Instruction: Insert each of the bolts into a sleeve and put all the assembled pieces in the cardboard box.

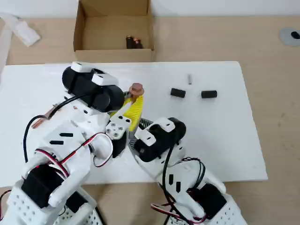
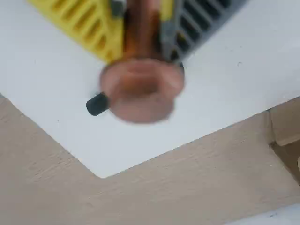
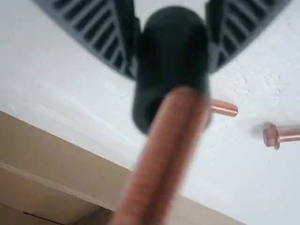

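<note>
Both clamped, left claw (image 2: 143, 33) on a bolt (image 2: 140, 91), right claw (image 3: 171, 35) on a sleeve (image 3: 169, 70), apparently mid-insertion; next probably needs an aligned push.

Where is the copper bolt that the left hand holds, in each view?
High view: bolt in the left hand, over the white board, near the box.
Left wrist view: bolt gripped by that hand.
Right wrist view: bolt, its shank in front of the black sleeve.
Shared landmark: the white board.
</note>
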Robot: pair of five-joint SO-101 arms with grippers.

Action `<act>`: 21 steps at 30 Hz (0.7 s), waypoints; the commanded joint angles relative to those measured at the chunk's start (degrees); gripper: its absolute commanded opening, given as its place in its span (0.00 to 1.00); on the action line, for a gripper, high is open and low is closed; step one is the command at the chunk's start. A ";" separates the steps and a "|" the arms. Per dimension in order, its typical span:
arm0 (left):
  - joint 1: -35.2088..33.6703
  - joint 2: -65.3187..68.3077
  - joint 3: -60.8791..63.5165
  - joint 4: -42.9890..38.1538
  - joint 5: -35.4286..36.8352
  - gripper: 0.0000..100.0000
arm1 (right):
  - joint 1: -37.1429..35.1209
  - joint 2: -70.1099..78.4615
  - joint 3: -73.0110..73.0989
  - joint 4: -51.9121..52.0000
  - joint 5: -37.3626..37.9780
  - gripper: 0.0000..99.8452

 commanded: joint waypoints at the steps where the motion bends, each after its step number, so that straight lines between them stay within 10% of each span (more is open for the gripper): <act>1: -2.46 -0.40 -0.44 -1.14 -0.44 0.01 | -0.92 -5.05 -0.48 -1.49 -0.18 0.01; 21: -3.43 -2.51 4.13 -4.04 0.00 0.01 | -0.92 -5.05 -0.48 -1.49 -0.18 0.01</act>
